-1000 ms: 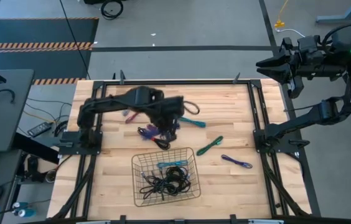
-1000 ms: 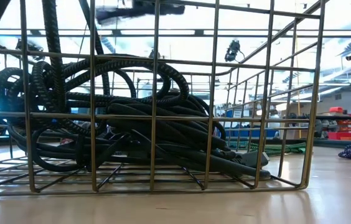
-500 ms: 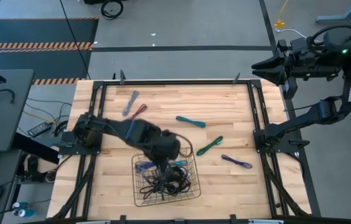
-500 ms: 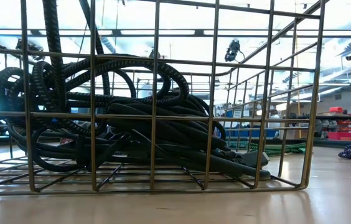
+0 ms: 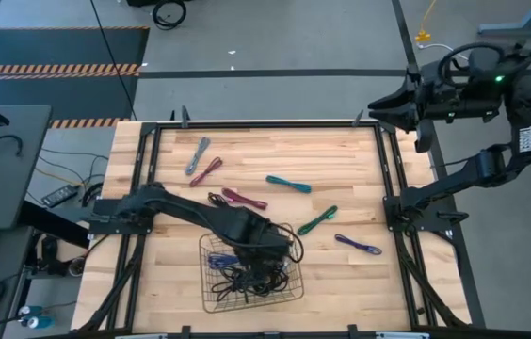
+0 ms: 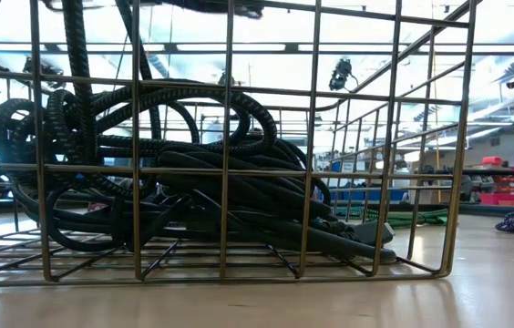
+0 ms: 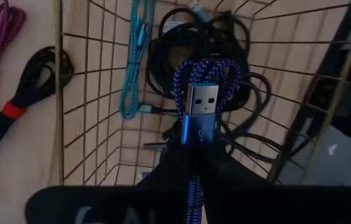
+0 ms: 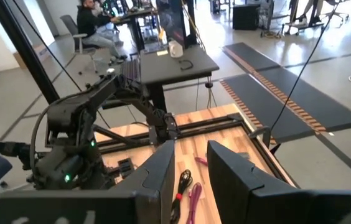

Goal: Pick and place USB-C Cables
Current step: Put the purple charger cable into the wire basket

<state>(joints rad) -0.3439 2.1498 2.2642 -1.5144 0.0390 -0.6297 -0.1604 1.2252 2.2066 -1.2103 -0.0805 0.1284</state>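
Observation:
My left gripper (image 5: pixel 235 252) is over the wire mesh basket (image 5: pixel 284 292), shut on a blue braided USB cable (image 7: pixel 200 93). In the high view that cable (image 5: pixel 217 256) shows at the basket's left side. Inside the basket lie a tangle of black cables (image 5: pixel 251 276) and a teal one (image 7: pixel 135 62). On the table lie grey (image 5: pixel 198 155), magenta (image 5: pixel 207 171), black and magenta (image 5: pixel 233 198), teal (image 5: pixel 289 184), green (image 5: pixel 317 219) and purple (image 5: pixel 358 245) cables. My right gripper (image 8: pixel 191 168) waits open, raised beyond the table's far right corner. My left gripper pinches the blue cable's folded bundle below its silver plug (image 7: pixel 194 177). The bundle sticks out ahead of the fingers with the plug (image 7: pixel 199 107) facing the wrist camera. It hangs over the basket's inside; I cannot tell whether it touches the cables beneath.
The basket (image 6: pixel 457 137) stands near the table's near edge and fills the low view with its black cables (image 6: pixel 193 173). A black cable with a red tie (image 7: pixel 23 106) lies just outside its wall. Black frame rails (image 5: pixel 393 188) run along the table's sides.
My left gripper has carried the blue cable from the table's middle toward the near edge and now holds it over the basket. The cable has left the black and magenta cables it lay beside. The right arm has swung slightly toward the table's left.

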